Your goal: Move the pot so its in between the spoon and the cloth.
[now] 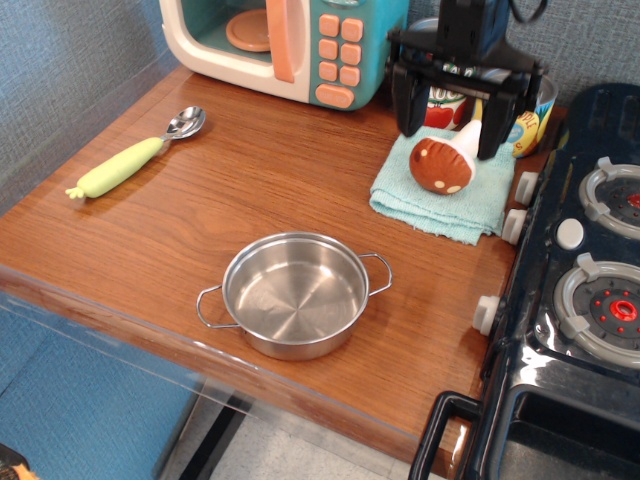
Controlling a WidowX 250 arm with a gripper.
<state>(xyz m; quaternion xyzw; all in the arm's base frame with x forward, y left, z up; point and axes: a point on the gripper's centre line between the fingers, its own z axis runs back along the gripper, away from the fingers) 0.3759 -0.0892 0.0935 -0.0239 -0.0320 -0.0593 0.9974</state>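
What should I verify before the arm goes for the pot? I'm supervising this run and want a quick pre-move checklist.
1. Gripper open and empty: ok, jaws apart, above the cloth.
2. Pot upright, empty, unobstructed: ok.
3. Pot placed between spoon and cloth: not ok, it sits near the front edge.
4. Wood between spoon and cloth bare: ok.
5. Toy mushroom clear of the jaws: cannot tell.

The pot [295, 295] is sitting near the front edge of the table [250, 180]. The spoon [135, 155] is lying far left, the cloth [440, 205] far right beside the stove [575, 290], bearing a mushroom [445, 160]. A microwave [285, 45] is standing behind
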